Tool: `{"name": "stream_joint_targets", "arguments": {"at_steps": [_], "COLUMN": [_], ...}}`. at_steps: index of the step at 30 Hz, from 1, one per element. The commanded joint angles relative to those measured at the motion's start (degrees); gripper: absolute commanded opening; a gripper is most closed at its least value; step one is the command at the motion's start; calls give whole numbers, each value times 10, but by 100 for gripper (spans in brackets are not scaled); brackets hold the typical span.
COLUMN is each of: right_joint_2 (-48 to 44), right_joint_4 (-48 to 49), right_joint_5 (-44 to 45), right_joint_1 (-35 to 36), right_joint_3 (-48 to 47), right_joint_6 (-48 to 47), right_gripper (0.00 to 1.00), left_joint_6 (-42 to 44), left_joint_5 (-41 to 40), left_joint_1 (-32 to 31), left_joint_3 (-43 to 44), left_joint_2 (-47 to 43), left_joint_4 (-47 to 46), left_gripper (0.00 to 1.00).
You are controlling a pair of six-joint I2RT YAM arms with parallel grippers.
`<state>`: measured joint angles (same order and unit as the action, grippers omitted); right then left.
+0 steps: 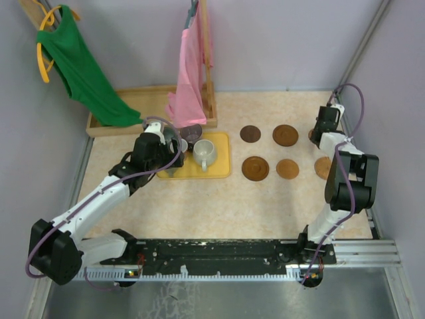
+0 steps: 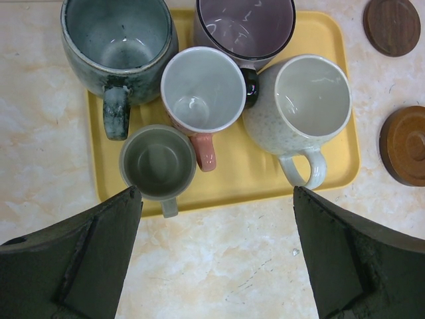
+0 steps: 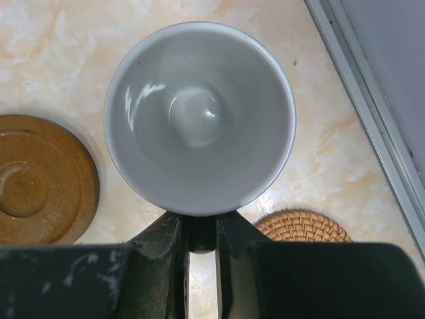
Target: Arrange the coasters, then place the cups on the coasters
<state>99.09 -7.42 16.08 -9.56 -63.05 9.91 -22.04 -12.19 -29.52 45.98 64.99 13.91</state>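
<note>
Several cups stand on a yellow tray (image 2: 332,166): a dark grey-green cup (image 2: 116,40), a mauve cup (image 2: 244,26), a pinkish cup (image 2: 202,90), a cream cup (image 2: 312,100) and a small grey-green cup (image 2: 158,161). My left gripper (image 2: 216,256) hangs open above the left part of the tray, holding nothing. My right gripper (image 3: 201,232) is shut on the handle of a pale blue-grey cup (image 3: 199,116) at the far right. A brown coaster (image 3: 40,179) lies to its left and a woven coaster (image 3: 302,226) under the fingers. Several coasters (image 1: 255,168) lie in two rows.
A wooden frame (image 1: 156,93) at the back left holds a hanging green shirt (image 1: 83,66) and pink cloth (image 1: 189,73). A metal rail (image 3: 362,100) and the wall run close along the right of the held cup.
</note>
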Motion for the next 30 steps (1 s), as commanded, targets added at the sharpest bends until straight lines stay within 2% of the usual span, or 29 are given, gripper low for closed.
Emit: {"name": "stream_joint_targets", "arguments": {"at_steps": [1, 11, 30], "right_joint_2": [-14, -18, -11], "right_joint_4": [77, 98, 103], "right_joint_5": [-14, -86, -88], "right_joint_1": [-16, -45, -44], "right_joint_3": [-9, 2, 18], "right_joint_6": [-19, -26, -38], "right_gripper": [0, 0, 0], "left_joint_6": [0, 1, 2], "left_joint_5": [-9, -9, -9], "left_joint_1": [-1, -1, -1], "left_joint_3": [11, 10, 10], "left_joint_2": [0, 1, 7], "left_joint_4": [-4, -5, -8], "left_gripper": [100, 100, 100]}}
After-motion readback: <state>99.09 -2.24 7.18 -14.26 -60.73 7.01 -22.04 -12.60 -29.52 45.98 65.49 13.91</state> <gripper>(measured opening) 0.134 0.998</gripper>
